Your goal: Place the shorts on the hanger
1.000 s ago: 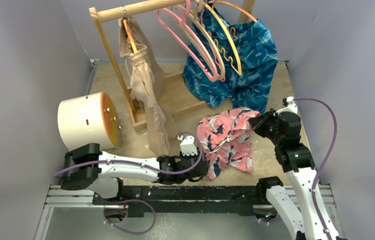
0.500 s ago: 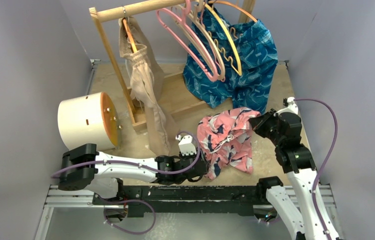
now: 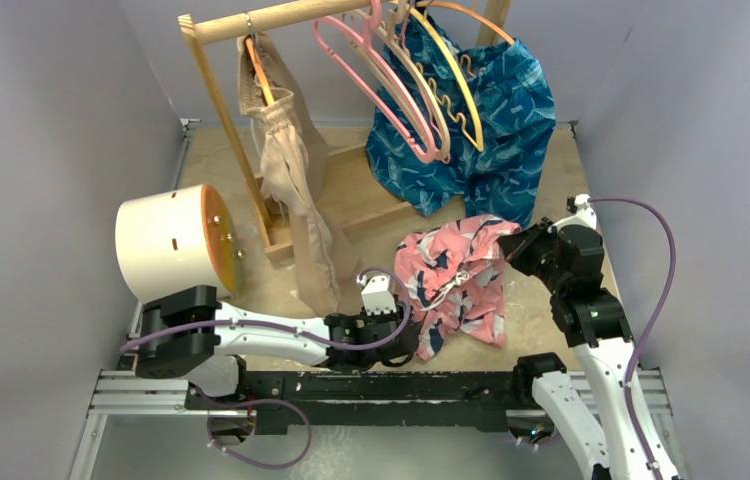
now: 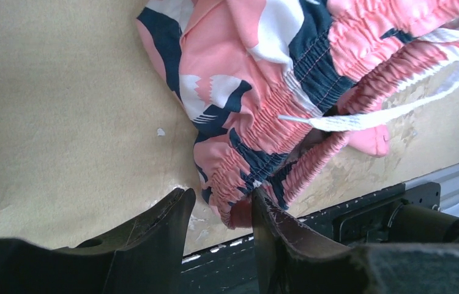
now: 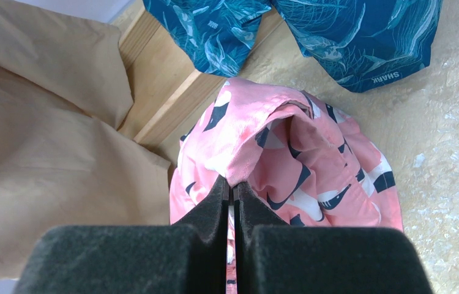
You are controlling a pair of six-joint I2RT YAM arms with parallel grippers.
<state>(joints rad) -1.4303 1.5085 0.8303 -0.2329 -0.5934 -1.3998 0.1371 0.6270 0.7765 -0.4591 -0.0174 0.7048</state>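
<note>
The pink leafy-print shorts (image 3: 456, 275) lie crumpled on the table, partly lifted at their right side. My right gripper (image 3: 513, 246) is shut on a raised fold of them (image 5: 313, 165), and its pads (image 5: 218, 196) pinch the pink fabric. My left gripper (image 4: 221, 199) stands open low at the near edge. The elastic waistband corner (image 4: 239, 177) sits between its fingertips and touches the right finger. A white drawstring (image 4: 386, 113) trails to the right. The pink hanger (image 3: 376, 85) hangs empty on the wooden rail at the back.
On the wooden rack (image 3: 251, 20) hang beige shorts (image 3: 291, 190), blue patterned shorts (image 3: 491, 130) and beige and yellow-orange hangers (image 3: 446, 80). A white cylinder (image 3: 166, 242) lies at the left. A black rail (image 3: 351, 385) runs along the near edge. Grey walls close in both sides.
My left arm has shifted a little to the right, toward the shorts, and its jaws have narrowed somewhat. The right gripper and the shorts have held still.
</note>
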